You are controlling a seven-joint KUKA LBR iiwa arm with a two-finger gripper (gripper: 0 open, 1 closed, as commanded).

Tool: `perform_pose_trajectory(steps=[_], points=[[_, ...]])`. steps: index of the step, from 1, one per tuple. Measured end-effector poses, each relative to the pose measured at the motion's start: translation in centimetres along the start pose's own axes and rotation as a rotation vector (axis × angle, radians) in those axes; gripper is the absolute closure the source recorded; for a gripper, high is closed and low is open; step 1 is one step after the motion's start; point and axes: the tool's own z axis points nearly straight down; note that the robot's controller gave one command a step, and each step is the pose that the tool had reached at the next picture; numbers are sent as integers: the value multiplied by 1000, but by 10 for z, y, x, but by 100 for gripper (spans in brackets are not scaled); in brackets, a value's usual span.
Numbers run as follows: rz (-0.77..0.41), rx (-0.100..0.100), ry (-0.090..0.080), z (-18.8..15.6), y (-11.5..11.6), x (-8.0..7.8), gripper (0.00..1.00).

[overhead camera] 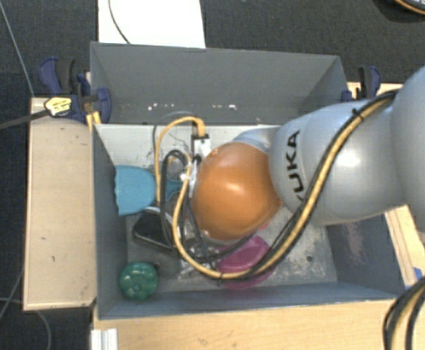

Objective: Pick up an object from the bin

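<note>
Black object (150, 232), flat and dark, is seen on the floor of the bin (212, 79) in its left half, just below a light blue object (134, 189) and above a green ball (138, 280) that sits in the near left corner. The arm (358, 159) is reached in from the right, and its orange cover (234, 192) is hung over the middle of the bin, ringed by yellow and black cables (321, 173). What can be made out of the tool (194, 246) is a dark mass under the left lower edge of that cover. Whether it is spread, pressed together or pinched on anything cannot be told, since the cover and cables lie across it.

The coming move is judged to turn on one relation. The black object lies to the left of the tool, just beside it and perhaps touching, with its long axis run slantwise from upper left to lower right. On the other side, a magenta object (247, 259) is partly covered by the arm and is seen just to the right of the tool, low in the bin. It cannot be settled which of the two is directly beneath the tool. The blue object and the green ball are both farther off to the left. No object is seen lifted clear of the bin floor, so the pick is judged as not yet made.
</note>
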Motion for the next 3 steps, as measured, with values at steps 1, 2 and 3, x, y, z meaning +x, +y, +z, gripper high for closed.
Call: perform_pose_trajectory(steps=[1, 2, 3], points=[[2, 5, -2, -27, -2, -1, 100], [2, -2, -2, -59, 0, -2, 100], [3, 6, -3, -105, -3, -2, 100]])
